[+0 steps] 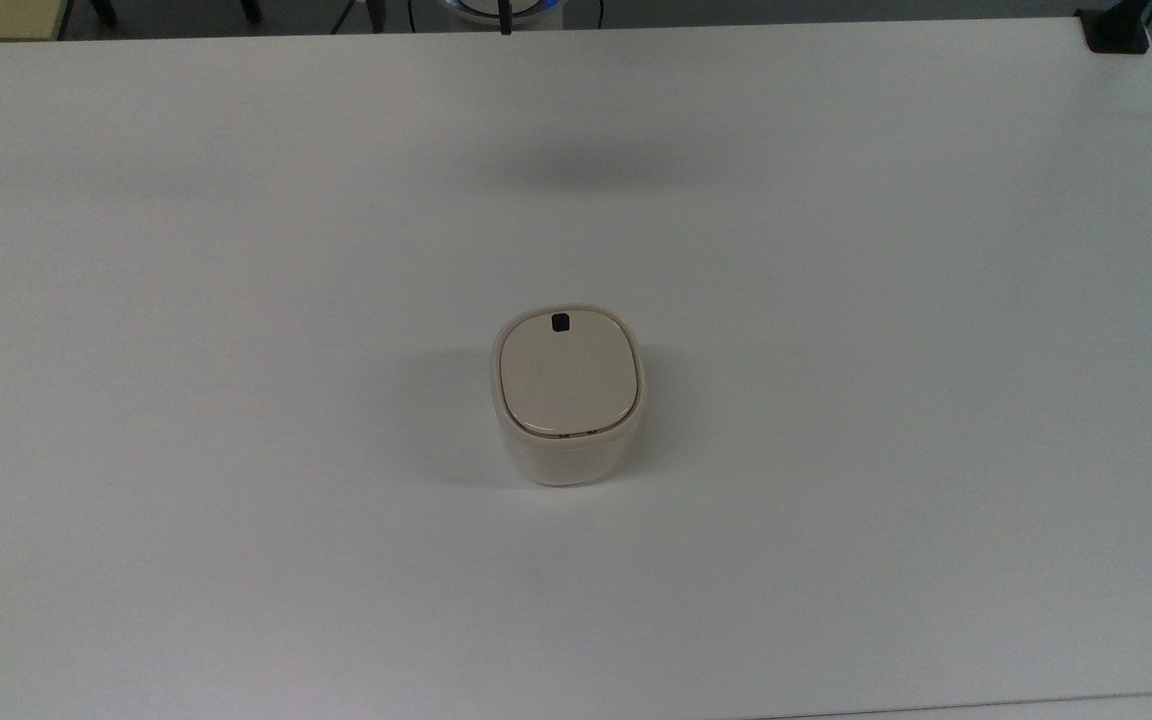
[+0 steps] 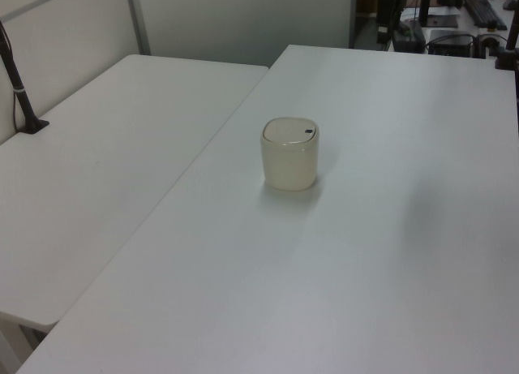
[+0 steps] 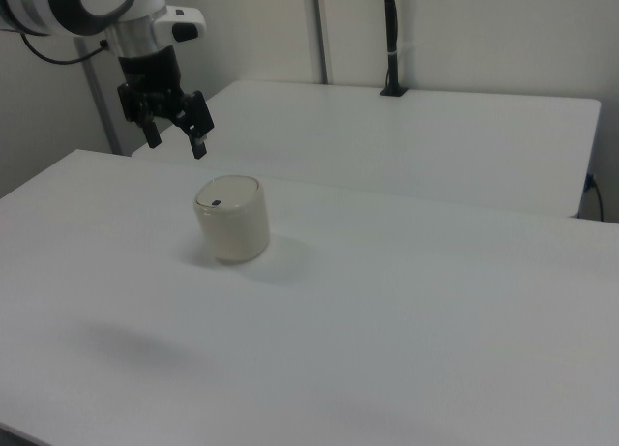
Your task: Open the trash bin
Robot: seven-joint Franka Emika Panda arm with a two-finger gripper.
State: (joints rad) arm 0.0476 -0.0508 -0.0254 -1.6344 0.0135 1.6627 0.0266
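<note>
I have the trash bin [image 1: 568, 398] standing upright on the white table [image 1: 236, 300], roughly mid-table in the top view. Using the bin as my reference throughout.

Lid [image 1: 564, 374]: beige, flat, seated flush in the bin's cream rim. Closed, as far as I can see in all three views. Small black square button [image 1: 560, 321] sits on the lid near the edge that faces the top view's top. In the right view the button [image 3: 216, 202] is on the lid's near-left side; in the left view it shows as a dark speck [image 2: 309, 131] toward the lid's right edge.

Gripper [image 3: 176, 141]: in the right view it hangs in the air above the bin and off to the right view's left, well apart from the lid, nothing touching. Its two dark fingers [image 3: 199, 139] point downward and stand spread, with a clear gap between them and nothing held. The white arm [image 3: 87, 6] runs up to the right view's upper-left corner.

A soft shadow [image 1: 591, 165] lies on the table beyond the bin, toward the top view's top; probably the arm's, though I can't confirm that.

A second white table [image 2: 105, 163] butts alongside, on the left view's left of the bin. A black post [image 3: 390, 40] stands at its far edge.
</note>
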